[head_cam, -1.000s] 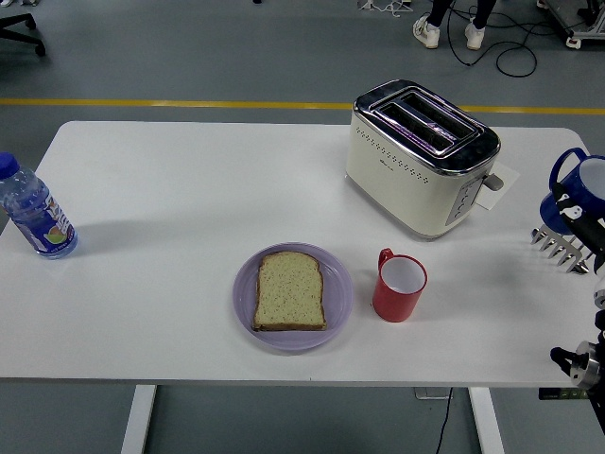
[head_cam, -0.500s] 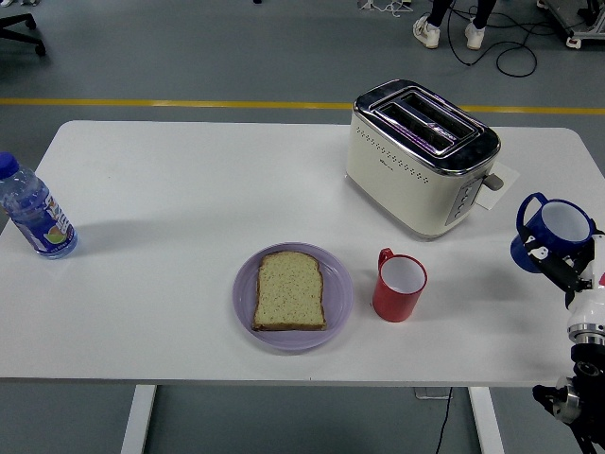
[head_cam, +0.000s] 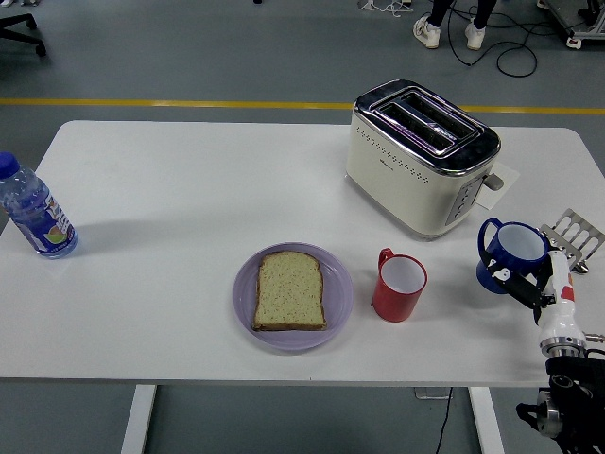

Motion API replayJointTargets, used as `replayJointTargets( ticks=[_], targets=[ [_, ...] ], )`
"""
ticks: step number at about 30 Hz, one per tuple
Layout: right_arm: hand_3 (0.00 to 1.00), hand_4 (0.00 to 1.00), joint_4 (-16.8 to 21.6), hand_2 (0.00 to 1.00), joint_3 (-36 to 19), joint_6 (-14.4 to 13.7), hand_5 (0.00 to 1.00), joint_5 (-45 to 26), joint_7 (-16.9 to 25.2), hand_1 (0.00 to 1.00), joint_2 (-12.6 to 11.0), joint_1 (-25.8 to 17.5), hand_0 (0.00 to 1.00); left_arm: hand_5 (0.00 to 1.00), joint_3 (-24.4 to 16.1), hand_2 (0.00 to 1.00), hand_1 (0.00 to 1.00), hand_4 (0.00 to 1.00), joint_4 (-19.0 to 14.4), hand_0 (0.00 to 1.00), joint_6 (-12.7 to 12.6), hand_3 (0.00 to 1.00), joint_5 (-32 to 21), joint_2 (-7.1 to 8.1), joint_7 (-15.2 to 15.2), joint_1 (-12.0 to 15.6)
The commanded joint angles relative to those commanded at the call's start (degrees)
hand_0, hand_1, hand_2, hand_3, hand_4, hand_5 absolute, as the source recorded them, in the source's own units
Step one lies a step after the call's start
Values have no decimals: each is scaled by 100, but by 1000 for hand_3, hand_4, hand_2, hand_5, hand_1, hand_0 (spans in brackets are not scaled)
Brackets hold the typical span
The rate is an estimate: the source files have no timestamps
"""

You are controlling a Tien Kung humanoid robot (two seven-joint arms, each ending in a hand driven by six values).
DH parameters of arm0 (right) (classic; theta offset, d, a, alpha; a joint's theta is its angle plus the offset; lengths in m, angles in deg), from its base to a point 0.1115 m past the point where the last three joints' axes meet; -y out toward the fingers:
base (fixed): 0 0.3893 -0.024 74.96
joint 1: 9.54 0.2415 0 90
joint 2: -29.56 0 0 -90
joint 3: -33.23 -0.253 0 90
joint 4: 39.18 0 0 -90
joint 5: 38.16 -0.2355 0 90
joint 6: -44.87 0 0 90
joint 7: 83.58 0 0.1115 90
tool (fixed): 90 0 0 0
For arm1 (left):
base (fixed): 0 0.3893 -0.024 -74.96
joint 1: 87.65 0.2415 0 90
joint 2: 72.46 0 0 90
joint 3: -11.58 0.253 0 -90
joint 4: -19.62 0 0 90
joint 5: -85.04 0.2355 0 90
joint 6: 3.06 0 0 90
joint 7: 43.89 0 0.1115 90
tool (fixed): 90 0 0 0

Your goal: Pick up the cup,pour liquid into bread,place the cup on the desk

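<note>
In the head view, a white surface point(head_cam: 189, 189) fills most of the picture, with grey floor and a yellow line beyond its far edge. The right hand point(head_cam: 539, 284) comes in from the near right corner, its fingers wrapped round a blue cup point(head_cam: 509, 253) from the near right side; the cup stands roughly upright with its white inside showing and its handle turned to the left, and I cannot tell whether its base touches the surface or hangs just above it. Just right of the blue cup, a slotted metal piece point(head_cam: 574, 232) shows by the surface's right edge. To the left of the blue cup, near the middle of the surface, a red cup point(head_cam: 399, 286) stands upright with a white inside and its handle towards the far left. Just beside it on the left lies a lilac plate point(head_cam: 244, 288) bearing one slice of bread point(head_cam: 290, 291), flat and centred. Behind the red cup, on the far right part of the surface, sits a cream toaster point(head_cam: 419, 157) with a chrome top and two empty slots. Well apart, at the left edge, a clear bottle point(head_cam: 33, 213) with a blue cap stands upright. At the top, a person's feet in white shoes point(head_cam: 447, 33) stand on the floor among black cables.
</note>
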Motion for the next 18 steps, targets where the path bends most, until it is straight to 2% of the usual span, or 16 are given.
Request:
replayJointTargets(
  ticks=[4, 11, 12, 17, 18],
  targets=[
    [619, 643, -257, 607, 102, 4, 2, -135, 56, 475, 27, 96, 506, 862, -18, 650, 641, 240, 0, 633, 1, 503, -2, 1, 1, -14],
    [642, 662, -459, 609, 360, 8, 7, -334, 190, 476, 86, 185, 506, 861, -36, 651, 641, 239, 2, 633, -1, 503, 22, -2, 2, -24],
    [693, 691, -486, 613, 394, 8, 21, -350, 197, 479, 97, 198, 511, 862, -37, 652, 641, 240, 2, 633, 0, 503, 17, -3, 2, -24],
    [693, 691, -566, 613, 493, 4, 21, -403, 234, 479, 122, 236, 511, 862, -39, 652, 641, 240, 1, 633, -1, 503, 23, -4, 3, -22],
    [721, 724, -580, 615, 504, 4, 61, -416, 243, 483, 125, 242, 516, 862, -39, 652, 641, 239, 1, 633, -1, 503, 22, -4, 3, -21]
  ],
)
